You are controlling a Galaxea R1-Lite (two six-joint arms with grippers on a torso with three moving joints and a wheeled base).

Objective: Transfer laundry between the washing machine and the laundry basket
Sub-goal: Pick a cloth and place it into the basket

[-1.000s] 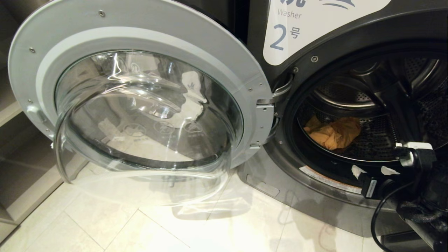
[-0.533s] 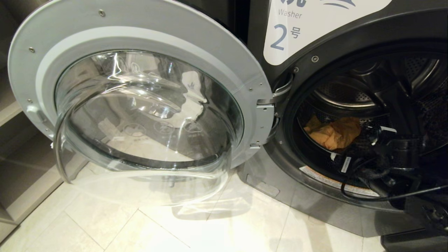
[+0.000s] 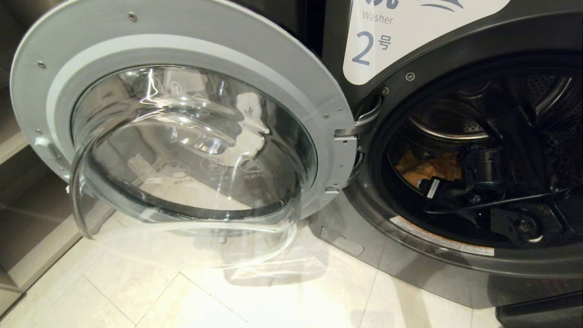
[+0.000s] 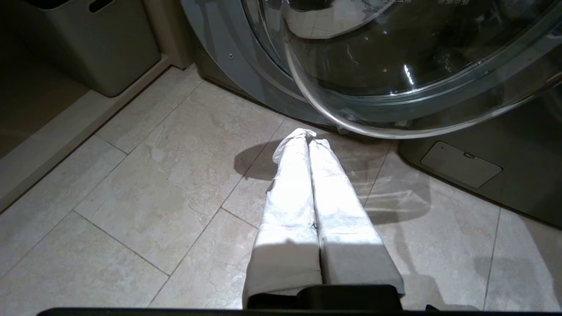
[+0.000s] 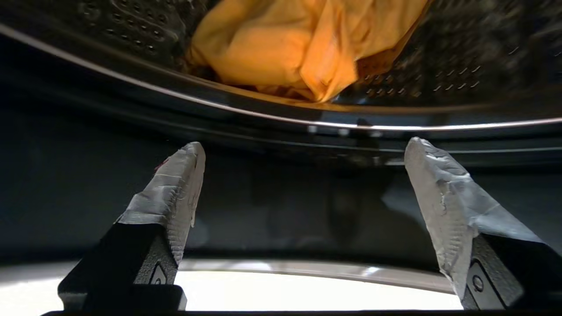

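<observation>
Risk lies at the drum lip: in the head view the right pincer [image 3: 437, 184] sits inside the washing machine [image 3: 455, 255], seemingly just short of the yellow-orange garment [image 3: 416, 168]. Left wrist view: left pincer [image 4: 307, 145] clenched above the floor. Right wrist view: fingers [image 5: 184, 175] spread wide, garment beyond; closing early would catch nothing.
</observation>
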